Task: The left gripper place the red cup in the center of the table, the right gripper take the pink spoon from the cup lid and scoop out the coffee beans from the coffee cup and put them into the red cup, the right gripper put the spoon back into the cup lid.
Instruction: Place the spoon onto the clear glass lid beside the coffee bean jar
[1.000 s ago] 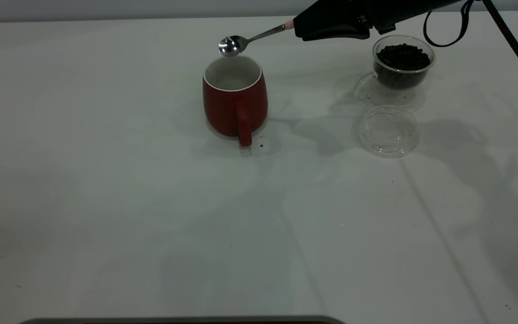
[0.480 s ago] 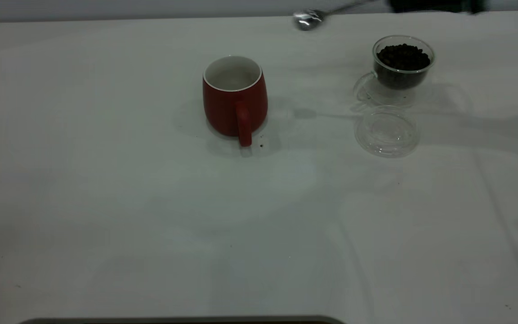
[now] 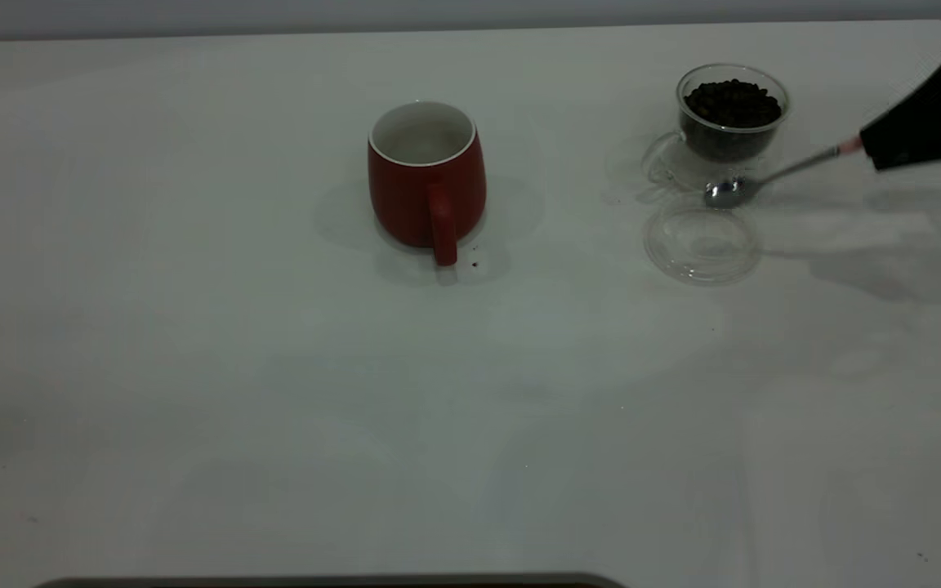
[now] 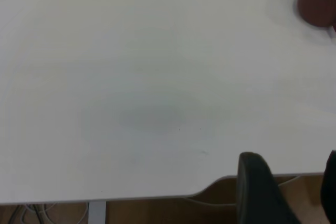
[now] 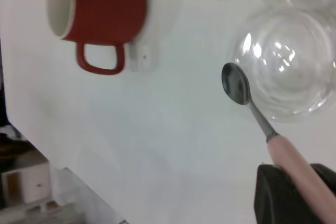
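Observation:
The red cup (image 3: 426, 180) stands upright near the table's middle, handle toward the camera; it also shows in the right wrist view (image 5: 100, 11) and the left wrist view (image 4: 318, 1). The coffee cup (image 3: 730, 114) holds coffee beans (image 3: 732, 100). The clear cup lid (image 3: 702, 243) lies in front of it, and shows in the right wrist view (image 5: 286, 61). My right gripper (image 3: 875, 151) at the right edge is shut on the pink spoon (image 3: 773, 174). Its metal bowl (image 5: 235, 84) hovers at the lid's far rim. My left gripper (image 4: 291, 182) hangs open past the table's edge.
The white table (image 3: 274, 367) carries a few dark specks, one just beside the red cup's handle (image 3: 474, 264). The table's rounded corner (image 4: 210, 187) shows in the left wrist view, with floor and cables below it.
My right gripper has swung the spoon from above the red cup, up and back, then down to the right. Its bowl now sits low between coffee cup and lid.

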